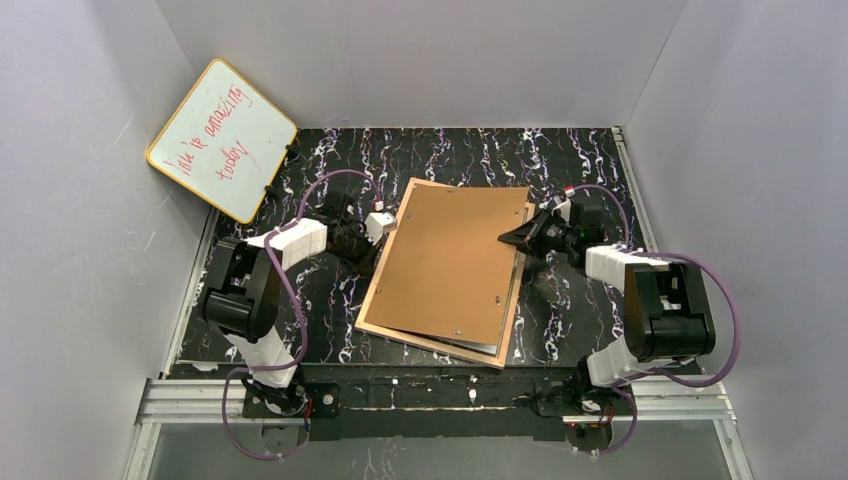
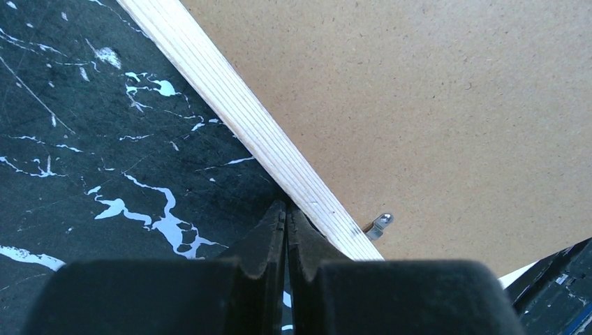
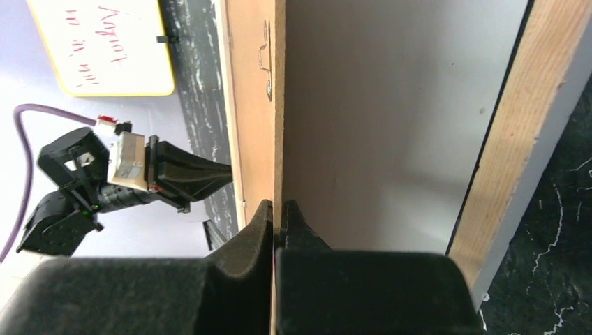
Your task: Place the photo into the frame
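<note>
Frame (image 2: 237, 105) lies back-up mid-bench (image 1: 560, 160), backing board (image 1: 450, 260) on top. My right hand (image 3: 277, 209) is clamped on the board's tilted-up edge. My left hand (image 2: 285, 213) is pressed together, empty, right against the frame's outer rail.

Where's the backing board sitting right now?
In the top view, the brown backing board lies mid-table over the back of the frame, skewed against it. The right gripper pinches its right edge.

under the backing board (image 1: 445, 260) lies a pale sheet, perhaps the photo (image 3: 384, 125); we cannot see its printed side, nor the front of the frame (image 3: 506, 139).
</note>
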Controlling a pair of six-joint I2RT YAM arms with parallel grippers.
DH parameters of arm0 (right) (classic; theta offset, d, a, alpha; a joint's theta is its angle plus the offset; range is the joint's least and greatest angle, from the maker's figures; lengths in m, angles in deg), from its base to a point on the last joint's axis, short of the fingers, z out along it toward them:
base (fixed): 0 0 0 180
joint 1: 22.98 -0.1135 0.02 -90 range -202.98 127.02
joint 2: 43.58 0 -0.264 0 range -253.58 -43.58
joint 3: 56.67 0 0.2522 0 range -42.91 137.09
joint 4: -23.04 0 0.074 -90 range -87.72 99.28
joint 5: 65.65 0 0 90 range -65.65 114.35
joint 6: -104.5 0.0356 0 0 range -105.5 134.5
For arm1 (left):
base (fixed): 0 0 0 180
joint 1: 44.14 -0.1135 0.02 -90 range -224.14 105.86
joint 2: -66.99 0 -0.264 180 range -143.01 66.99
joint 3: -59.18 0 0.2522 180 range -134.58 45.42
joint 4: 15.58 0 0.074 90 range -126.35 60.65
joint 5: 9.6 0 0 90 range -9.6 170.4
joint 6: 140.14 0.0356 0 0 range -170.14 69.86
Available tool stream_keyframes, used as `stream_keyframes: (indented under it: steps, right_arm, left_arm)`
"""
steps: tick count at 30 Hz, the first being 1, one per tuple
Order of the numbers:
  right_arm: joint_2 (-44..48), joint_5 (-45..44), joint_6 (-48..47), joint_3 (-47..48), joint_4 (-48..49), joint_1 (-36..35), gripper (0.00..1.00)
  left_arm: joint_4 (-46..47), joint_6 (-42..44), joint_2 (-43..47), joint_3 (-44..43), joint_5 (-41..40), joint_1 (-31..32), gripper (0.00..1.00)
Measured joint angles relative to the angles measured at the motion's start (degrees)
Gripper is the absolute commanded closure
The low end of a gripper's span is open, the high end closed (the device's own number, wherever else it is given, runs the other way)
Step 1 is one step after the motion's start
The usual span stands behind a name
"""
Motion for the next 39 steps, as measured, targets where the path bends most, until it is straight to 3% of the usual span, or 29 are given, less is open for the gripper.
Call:
stream_keyframes:
  steps: [3,7,14,39]
  right_arm:
    - [0.0,-2.6,-2.3,3.9,-6.8,-1.3,0.66]
    - [-0.1,-14.7,-6.6,9.5,-18.2,-5.8,0.33]
    - [-0.9,-28.6,-10.5,13.9,-34.9,-12.5,0.09]
    - [-7.7,-40.5,-15.3,29.8,-52.5,-19.7,0.01]
  left_arm:
    - [-0.3,0.0,0.1,-0.1,-0.3,0.0,1.0]
    - [-0.9,-0.9,0.1,-0.3,-0.6,0.0,1.0]
    - [-1.9,-1.9,-0.1,-0.5,-0.1,-0.9,1.0]
    - [-2.6,-1.2,-0.1,-0.5,0.2,-1.2,1.0]
